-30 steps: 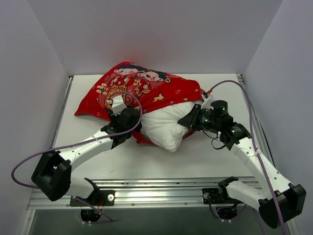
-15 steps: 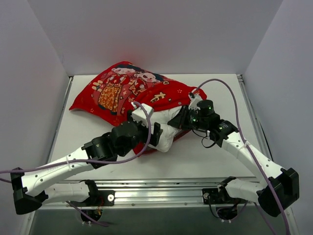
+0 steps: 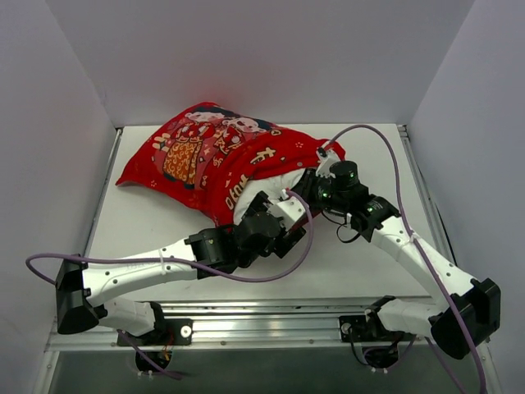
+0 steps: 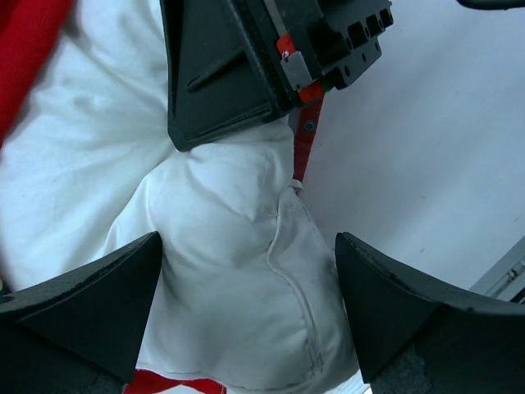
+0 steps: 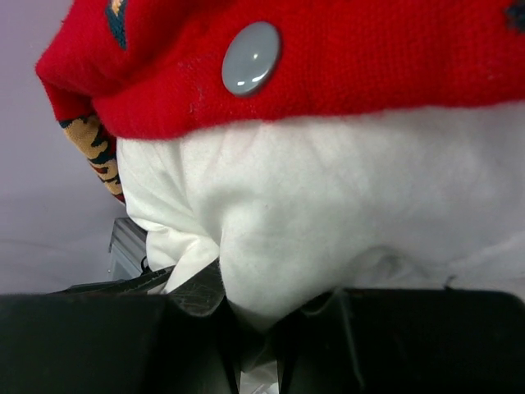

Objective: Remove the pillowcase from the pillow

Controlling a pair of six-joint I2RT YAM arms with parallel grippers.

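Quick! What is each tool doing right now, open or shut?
Left tool: open, straddling the pillow corner, not gripping.
Right tool: shut on the pillow's white fabric.

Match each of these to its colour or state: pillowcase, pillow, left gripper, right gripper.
Things:
1. pillowcase
2. pillow
3. left gripper
4. right gripper

States:
A. open, one finger on either side of a white corner
B. red, printed with gold
C. shut, pinching white fabric
D. white, sticking out of the red cover

Pairs: 1-B, 2-D, 3-A, 4-C
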